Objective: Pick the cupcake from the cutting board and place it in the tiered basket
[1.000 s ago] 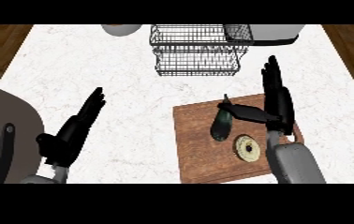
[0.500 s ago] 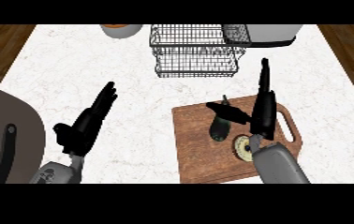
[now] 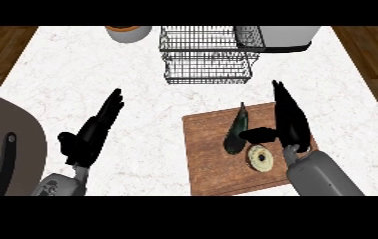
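Head view, right hand (image 3: 288, 118) open above cupcake (image 3: 259, 157)

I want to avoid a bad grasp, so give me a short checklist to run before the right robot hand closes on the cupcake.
1. Cupcake on the cutting board: ok.
2. Right robot hand open, thumb reaching toward the cupcake: ok.
3. Fingers around the cupcake: not ok, they point past it, up the board.
4. Dark vegetable lies right beside the cupcake and thumb; may get knocked: not ok.
5. Tiered basket in view at the counter's far side: ok.
6. Left robot hand open, far from the board: ok.
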Controlling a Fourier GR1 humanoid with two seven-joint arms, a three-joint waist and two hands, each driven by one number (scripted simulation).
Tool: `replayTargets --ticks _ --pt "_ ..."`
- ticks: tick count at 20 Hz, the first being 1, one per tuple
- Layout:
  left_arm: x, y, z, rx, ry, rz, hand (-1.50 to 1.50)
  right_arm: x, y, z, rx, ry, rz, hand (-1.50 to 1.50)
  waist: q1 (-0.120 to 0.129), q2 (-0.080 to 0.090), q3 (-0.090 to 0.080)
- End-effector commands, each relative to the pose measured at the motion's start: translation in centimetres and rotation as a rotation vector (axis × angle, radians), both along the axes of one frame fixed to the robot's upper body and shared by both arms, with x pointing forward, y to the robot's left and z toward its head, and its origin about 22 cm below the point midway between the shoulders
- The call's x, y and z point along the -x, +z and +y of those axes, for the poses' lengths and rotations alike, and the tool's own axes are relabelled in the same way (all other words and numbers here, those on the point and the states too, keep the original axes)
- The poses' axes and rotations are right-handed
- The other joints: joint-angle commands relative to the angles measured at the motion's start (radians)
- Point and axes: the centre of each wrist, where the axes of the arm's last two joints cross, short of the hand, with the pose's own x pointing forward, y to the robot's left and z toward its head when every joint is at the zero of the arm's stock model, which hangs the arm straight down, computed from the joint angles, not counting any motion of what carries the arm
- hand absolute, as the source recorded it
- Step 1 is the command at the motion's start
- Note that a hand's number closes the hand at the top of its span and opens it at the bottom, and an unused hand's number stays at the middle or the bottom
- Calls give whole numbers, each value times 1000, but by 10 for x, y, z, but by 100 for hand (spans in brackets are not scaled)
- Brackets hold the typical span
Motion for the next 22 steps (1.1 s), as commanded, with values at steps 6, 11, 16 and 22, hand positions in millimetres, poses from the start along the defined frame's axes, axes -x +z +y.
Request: replayTargets --ticks 6,11,16,22 --pt "3 -3 7 2 8 -1 0 10 86 67 232 19 320 -150 5 -2 9" --pt "-8 -3 0 25 10 -4 0 14 103 83 250 -19 356 -150 -1 13 13" --pt "4 -6 1 21 15 -1 0 18 87 74 320 -130 315 -150 3 9 14" --pt "-3 0 1 5 -1 -19 0 24 57 69 333 -170 455 -150 -1 14 14"
